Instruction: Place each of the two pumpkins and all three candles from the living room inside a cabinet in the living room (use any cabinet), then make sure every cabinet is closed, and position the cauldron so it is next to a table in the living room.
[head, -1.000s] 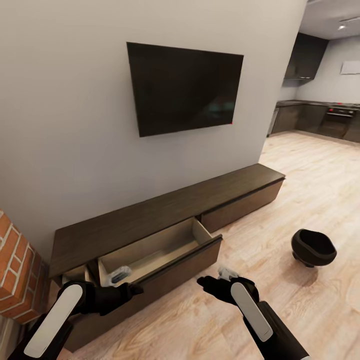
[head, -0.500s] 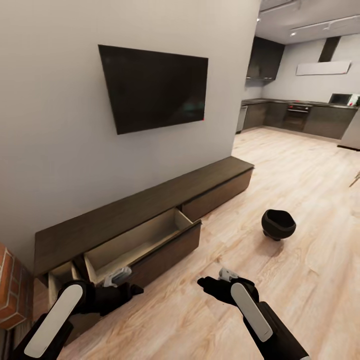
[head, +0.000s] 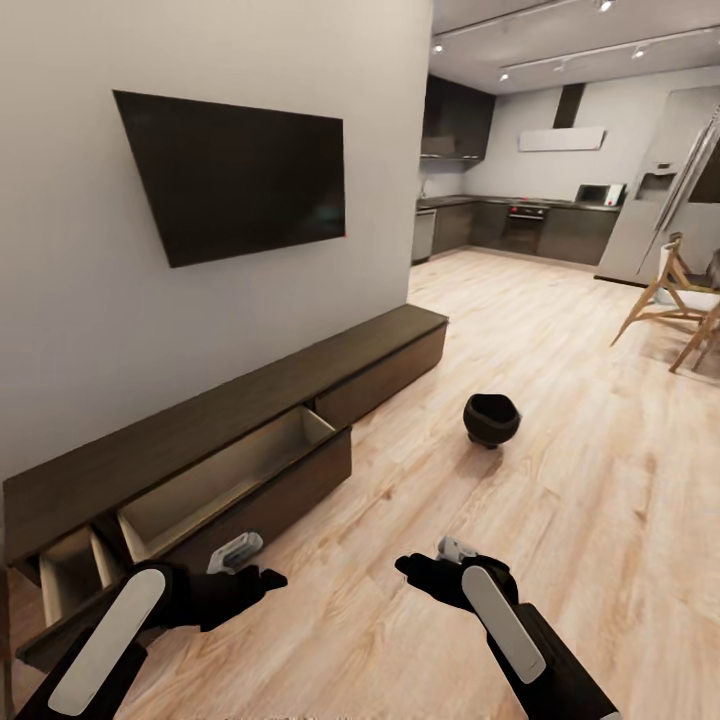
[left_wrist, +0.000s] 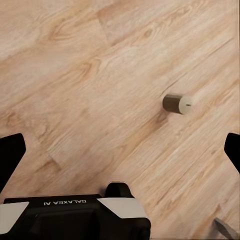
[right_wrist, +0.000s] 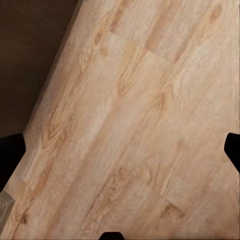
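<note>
As the head view swings right from the open-drawered cabinet (head: 230, 440), both empty grippers stay spread wide, one candle (left_wrist: 178, 104) lying beneath, cauldron (head: 491, 418) unmoved.

Head camera high, facing cabinet (head: 230, 440) wall; both wrist cameras close, downward, sharing floor (left_wrist: 100, 75).

Cabinet (head: 230, 440) along left wall under TV (head: 235, 175); cauldron (head: 491, 418) on floor (head: 560, 480) to its right.
</note>
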